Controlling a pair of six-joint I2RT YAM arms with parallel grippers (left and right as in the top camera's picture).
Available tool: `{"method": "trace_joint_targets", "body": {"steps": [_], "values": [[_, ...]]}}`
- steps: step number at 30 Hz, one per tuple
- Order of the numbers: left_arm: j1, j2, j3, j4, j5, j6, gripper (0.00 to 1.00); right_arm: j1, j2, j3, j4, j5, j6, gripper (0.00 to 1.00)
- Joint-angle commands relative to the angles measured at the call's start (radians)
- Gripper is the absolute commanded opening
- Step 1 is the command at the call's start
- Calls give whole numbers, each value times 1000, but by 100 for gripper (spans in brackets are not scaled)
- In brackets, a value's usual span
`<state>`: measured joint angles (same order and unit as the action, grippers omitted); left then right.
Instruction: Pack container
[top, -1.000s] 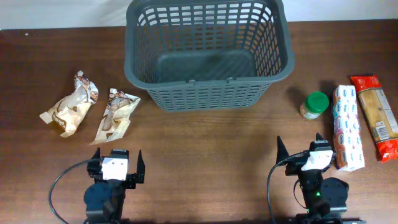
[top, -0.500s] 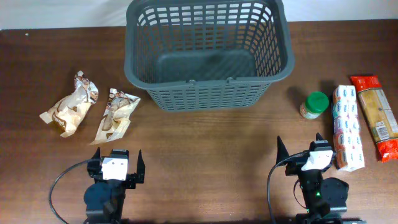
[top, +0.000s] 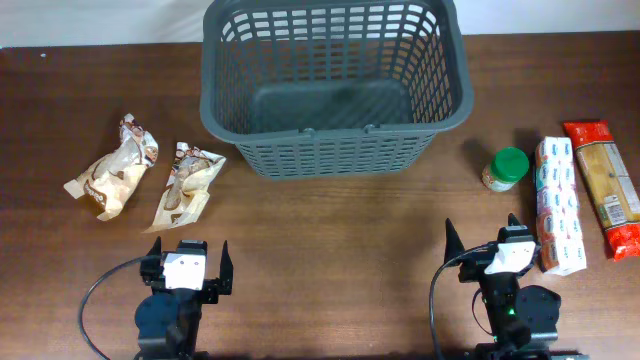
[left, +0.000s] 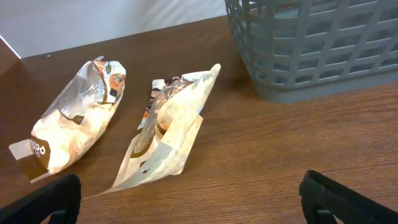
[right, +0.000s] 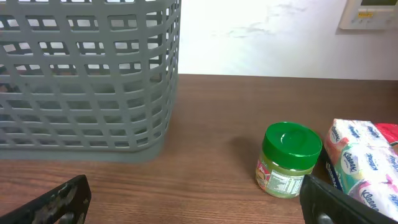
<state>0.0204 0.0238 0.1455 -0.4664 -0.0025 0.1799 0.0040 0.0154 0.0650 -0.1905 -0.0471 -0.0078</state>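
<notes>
Container: a large dark grey slotted basket (top: 330, 150) stands at the top centre of the overhead view, on the far side of the brown wooden table (top: 330, 250). Its floor shows bare, so nothing appears packed yet. It sits midway between the two arms, likely so either can reach it.

Left gripper: the left gripper (top: 188, 250) rests at the lower left of the overhead view, jaws spread wide and holding nothing. It points towards the groceries on its side.

Right gripper: the right gripper (top: 481, 240) sits at the lower right, jaws also wide apart and empty.

Left groceries: two crinkled tan snack bags (top: 112, 172) (top: 187, 183) lie flat, side by side, at the middle left, apart from the basket.

Right groceries: a small jar with a green lid (top: 505, 168) stands upright at the middle right. Just beside it lies a long white tissue pack (top: 558, 205), then a red-ended packet (top: 603, 185) nearest the right edge.

Layout: the items are split into a group on each side, seemingly so each arm serves its own group.

Stage: judged as the start of packing, with both arms parked and ready.
</notes>
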Motion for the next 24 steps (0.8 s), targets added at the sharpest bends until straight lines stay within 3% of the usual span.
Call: {"method": "trace_joint_targets", "body": {"steps": [1,8,14,19,24], "values": [[7,-8,-11,3,14,17,99,-5,-12,-10,16,0,-3,99],[7,-8,-11,3,15,17,99,-5,0,14,-7,40,69,99],[7,-8,-11,3,14,17,99,-31,171,175,-6,220,113,99],[7,-8,-11,3,14,17,99,-154,514,479,-64,167,113,99],[7,-8,-11,3,14,17,99,-320,909,936,-340,-89,82,99]]}}
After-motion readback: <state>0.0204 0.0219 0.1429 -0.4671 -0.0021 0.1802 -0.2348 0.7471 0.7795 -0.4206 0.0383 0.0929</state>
